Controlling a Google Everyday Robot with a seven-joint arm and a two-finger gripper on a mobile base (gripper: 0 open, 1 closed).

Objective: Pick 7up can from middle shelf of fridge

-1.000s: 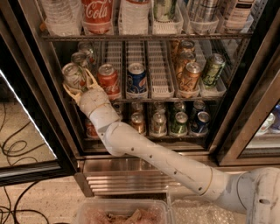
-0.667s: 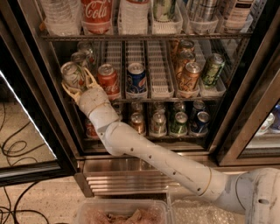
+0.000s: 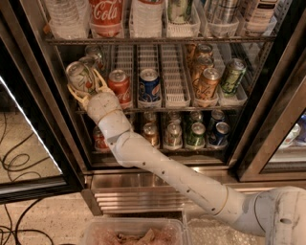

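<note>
My gripper is shut on the 7up can, a pale silver can with green print. It holds the can tilted at the left front of the middle shelf, just in front of the white can lanes. The yellowish fingers clasp the can's sides. My white arm reaches up from the lower right into the fridge. Another silver can stands behind in the same lane.
On the middle shelf stand a red Coca-Cola can, a blue can, orange cans and a green can. Bottles fill the top rack and cans the lower one. The open door stands left; a plastic bin sits below.
The gripper with the 7up can has risen slightly at the shelf's left front. The can tilts a little more.
</note>
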